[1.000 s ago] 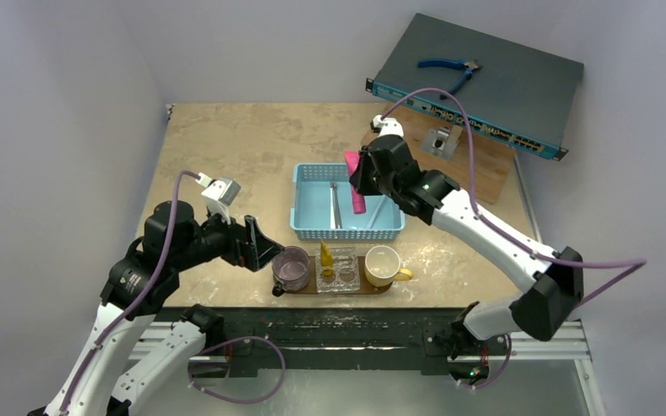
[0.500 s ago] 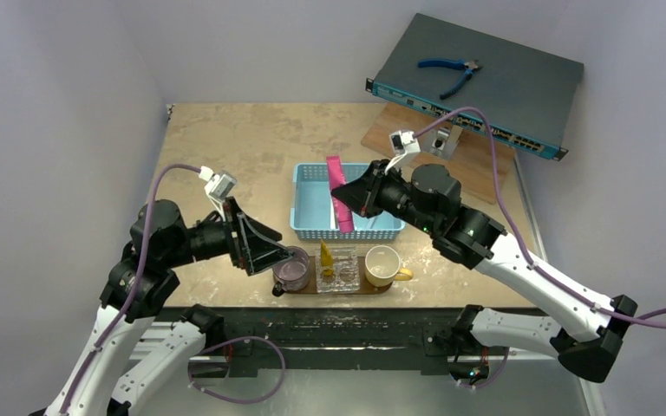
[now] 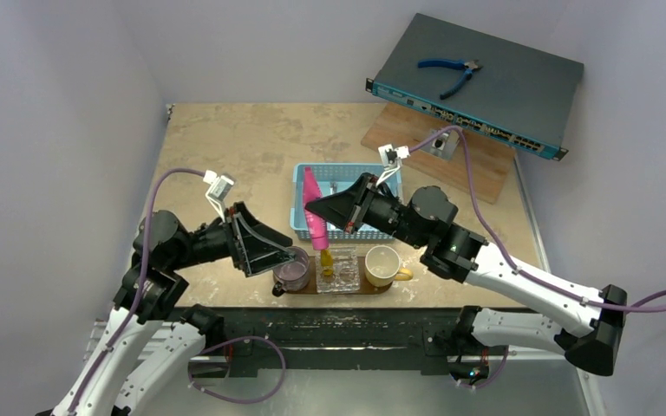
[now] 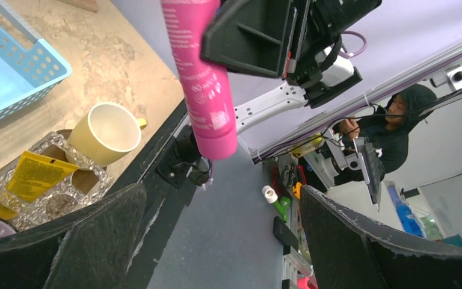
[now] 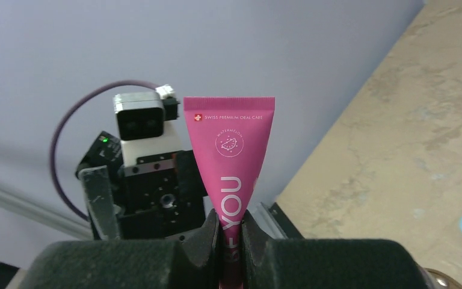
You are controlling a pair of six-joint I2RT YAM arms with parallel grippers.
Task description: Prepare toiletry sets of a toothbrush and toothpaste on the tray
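Hovering near the worktop's middle in the top view, the right gripper (image 3: 316, 213) clamps the pink tube (image 3: 312, 186) upright over the tray (image 3: 308, 289), just above the yellow tube (image 3: 325, 258) in its clear holder (image 3: 345, 270). The left gripper (image 3: 264, 251) gapes empty by the purple cup (image 3: 290, 270). From the left wrist, room looks slim: a cream cup (image 4: 105, 132) flanks the holder, so a straight descent suits. The right wrist shows jaws pinching the tube firmly.

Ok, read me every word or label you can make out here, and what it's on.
"SWISS PREMIUM ORAL CARE": top of the pink tube.
"YOU": lower on it, more letters hidden below.
Circle emblem's small text: too small to read.
Print on the yellow tube: blurred, unreadable.
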